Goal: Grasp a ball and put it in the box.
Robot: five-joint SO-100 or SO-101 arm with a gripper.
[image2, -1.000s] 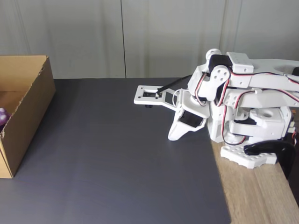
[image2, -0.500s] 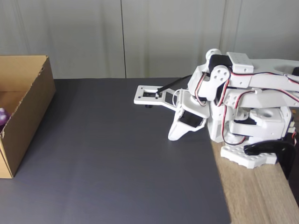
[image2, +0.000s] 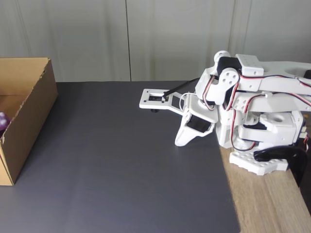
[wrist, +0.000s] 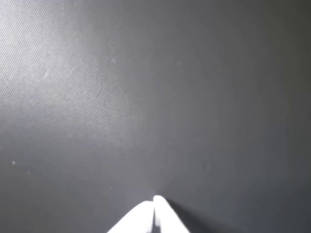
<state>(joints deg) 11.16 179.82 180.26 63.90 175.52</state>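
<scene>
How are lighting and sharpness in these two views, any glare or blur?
Wrist view: the dark mat carries a soft pale sheen toward the upper left, and the closed gripper tips look overexposed and slightly soft. Fixed view: even, diffuse light, sharp throughout, faint shadow under the folded arm; box cut off at left.

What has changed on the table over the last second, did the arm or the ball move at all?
Nothing visibly changed. In the fixed view the arm sits folded at the right with the gripper pointing left, nearly level, over the dark mat, fingertips together, holding nothing. The ball lies inside the box at the left edge, as before.
</scene>
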